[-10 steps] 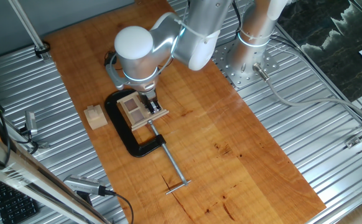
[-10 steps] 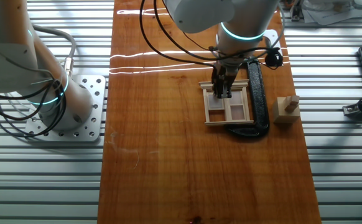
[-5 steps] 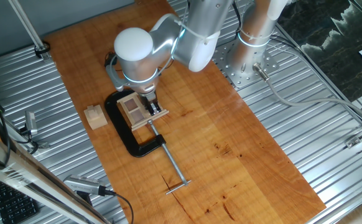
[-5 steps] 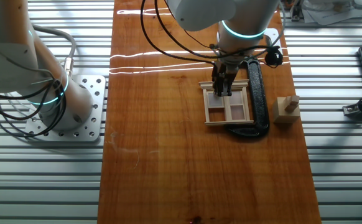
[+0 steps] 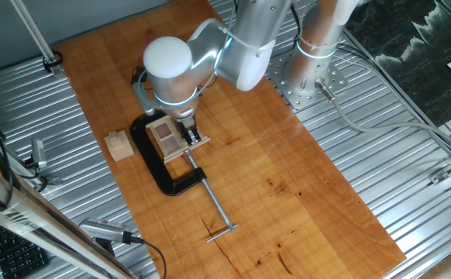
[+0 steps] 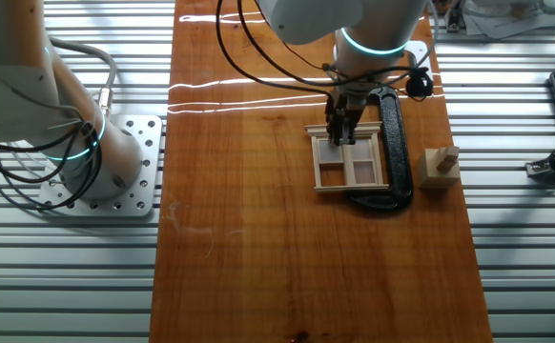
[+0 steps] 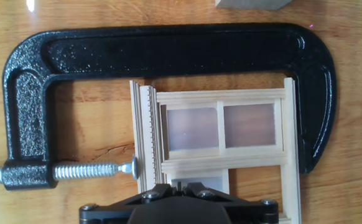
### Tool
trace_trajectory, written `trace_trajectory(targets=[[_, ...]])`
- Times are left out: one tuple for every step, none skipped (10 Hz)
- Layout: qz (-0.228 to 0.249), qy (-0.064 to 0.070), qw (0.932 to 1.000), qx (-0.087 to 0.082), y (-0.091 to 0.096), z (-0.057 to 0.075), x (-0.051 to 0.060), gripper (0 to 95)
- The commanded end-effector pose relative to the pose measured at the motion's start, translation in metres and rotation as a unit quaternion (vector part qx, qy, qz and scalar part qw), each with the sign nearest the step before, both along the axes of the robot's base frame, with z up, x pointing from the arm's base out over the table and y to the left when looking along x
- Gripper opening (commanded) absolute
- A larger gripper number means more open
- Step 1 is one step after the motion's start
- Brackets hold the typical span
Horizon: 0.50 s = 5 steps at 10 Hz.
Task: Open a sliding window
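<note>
Sliding window (image 7: 221, 140) lies flat on wood tabletop (image 6: 258, 248), clamped betw. screw pad and fixed jaw of black C-clamp (image 7: 168, 53); small wood block (image 6: 440, 171) sits just outside clamp spine. Gripper (image 6: 342, 138) hangs vertical over frame's edge w/ fingertips down at window, closed, contact unclear.

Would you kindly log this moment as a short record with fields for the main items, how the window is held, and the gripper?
window: sliding window, flat on the wooden table
held by: black C-clamp, screw pad against the frame's side
gripper: gripper at the window's edge; shut
nearby: small wooden cube beside the clamp, apart
</note>
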<state>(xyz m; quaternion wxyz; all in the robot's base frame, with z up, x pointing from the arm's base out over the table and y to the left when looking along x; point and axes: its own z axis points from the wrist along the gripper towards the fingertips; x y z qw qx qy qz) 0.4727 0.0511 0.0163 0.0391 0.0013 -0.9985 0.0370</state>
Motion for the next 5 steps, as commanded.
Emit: trace_trajectory(targets=[[0.004, -0.001, 1.0, -0.002, 0.0012, 0.0005, -0.0001, 0.0], [0.004, -0.001, 1.0, -0.002, 0.0012, 0.0005, -0.0001, 0.0], [0.01, 0.0, 0.9999, -0.003, 0.0007, 0.0012, -0.0006, 0.0], [0.013, 0.0, 0.9999, -0.003, -0.0001, 0.0018, -0.0012, 0.0], [0.015, 0.001, 0.9999, -0.003, -0.0008, 0.0023, -0.0016, 0.0]])
